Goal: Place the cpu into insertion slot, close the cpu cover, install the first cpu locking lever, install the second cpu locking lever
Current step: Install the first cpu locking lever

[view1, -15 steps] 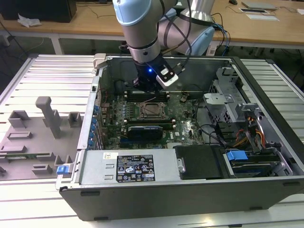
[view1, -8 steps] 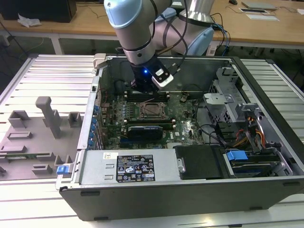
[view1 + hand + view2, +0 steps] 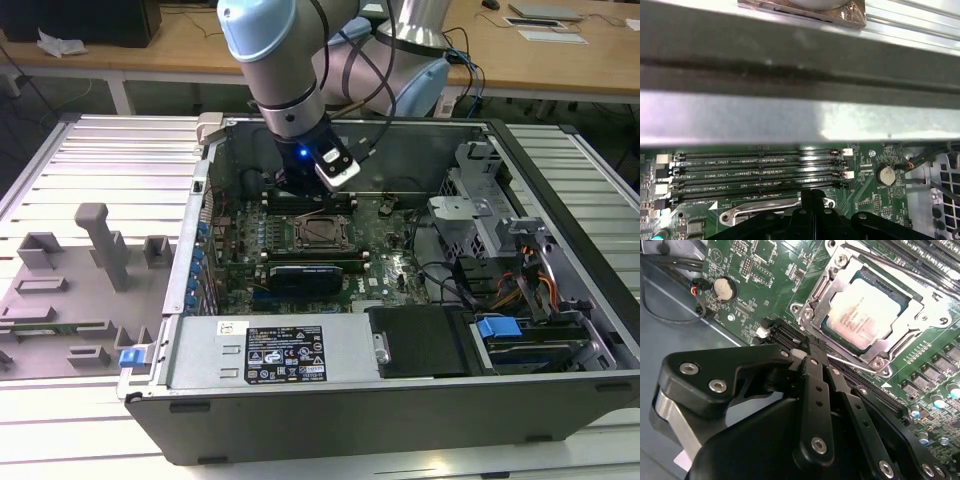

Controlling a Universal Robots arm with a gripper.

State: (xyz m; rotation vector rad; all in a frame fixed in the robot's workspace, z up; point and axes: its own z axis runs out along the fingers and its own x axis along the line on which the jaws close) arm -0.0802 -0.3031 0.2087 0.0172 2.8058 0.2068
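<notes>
**Q:** Why is your gripper (image 3: 807, 347) low beside the cpu cover (image 3: 826, 287)?

**A:** Your fingers (image 3: 812, 385), drawn together, form a narrow tip, likely suited to the thin lever rod (image 3: 855, 366) just beside them. The cpu (image 3: 867, 310) lies seated under the closed cover, showing through its opening.

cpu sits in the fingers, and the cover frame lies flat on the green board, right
No. The second wrist view shows the cpu lying on the green motherboard, framed by the cpu cover, not in the fingers, which carry no chip. The cover does lie flat.
</notes>
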